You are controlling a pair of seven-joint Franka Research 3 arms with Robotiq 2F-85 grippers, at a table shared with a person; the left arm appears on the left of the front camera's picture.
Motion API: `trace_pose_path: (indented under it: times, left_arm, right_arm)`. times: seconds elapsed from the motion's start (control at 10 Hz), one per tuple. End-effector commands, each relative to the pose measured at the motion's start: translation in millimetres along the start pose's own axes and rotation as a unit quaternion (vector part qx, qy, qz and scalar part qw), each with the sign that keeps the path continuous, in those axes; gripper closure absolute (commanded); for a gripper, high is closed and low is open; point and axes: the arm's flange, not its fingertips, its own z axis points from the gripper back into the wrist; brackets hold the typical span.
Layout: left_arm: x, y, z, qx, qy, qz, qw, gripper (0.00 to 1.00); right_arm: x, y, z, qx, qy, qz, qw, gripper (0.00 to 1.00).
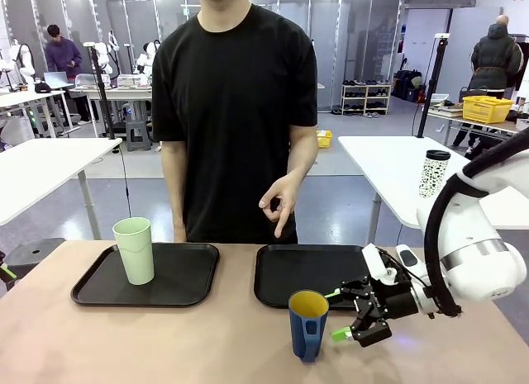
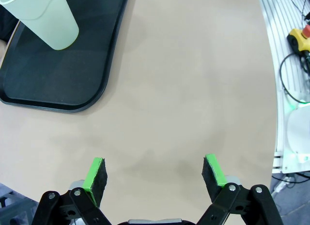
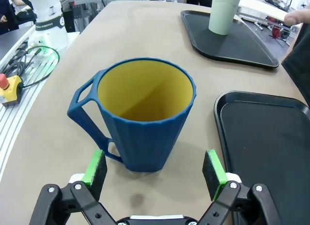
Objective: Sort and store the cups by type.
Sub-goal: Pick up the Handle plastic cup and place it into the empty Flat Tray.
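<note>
Right gripper (image 3: 155, 169) wide open, empty, just short of blue mug (image 3: 143, 118).
Mug: faceted matte plastic, yellow inside, upright on bare tabletop beside black tray (image 3: 271, 138); smooth pale green tumbler (image 1: 135, 250) on other tray.

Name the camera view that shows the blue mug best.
The right wrist view: the blue mug fills the frame, upright, yellow inside and handle plain, between the open right gripper fingers. The front view shows it small, on the table before the right tray.

Grey floor (image 1: 347, 165) under even light. White tables (image 1: 41, 165) stand left and right; a shoe rack (image 1: 365, 99) and a yellow crate (image 1: 486, 109) sit farther back.
</note>
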Motion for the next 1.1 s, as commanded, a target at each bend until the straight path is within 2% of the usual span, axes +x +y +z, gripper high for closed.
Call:
trace_pose_path:
  times: [0.0,0.6,1.0]
  left_arm:
    - [-1.7,4.4,1.6,0.005,-0.014,-0.009,1.000,0.00]
    - [-1.7,4.4,1.6,0.005,-0.014,-0.009,1.000,0.00]
    - [-1.7,4.4,1.6,0.005,-0.014,-0.009,1.000,0.00]
  right_arm:
    - [-3.8,-9.7,-12.2,0.005,-0.005,-0.019,1.000,0.00]
    - [-18.6,-9.0,-24.8,0.020,-0.059,-0.021,0.998,0.00]
    - [-18.4,-9.6,-33.5,0.018,-0.065,-0.016,0.998,0.00]
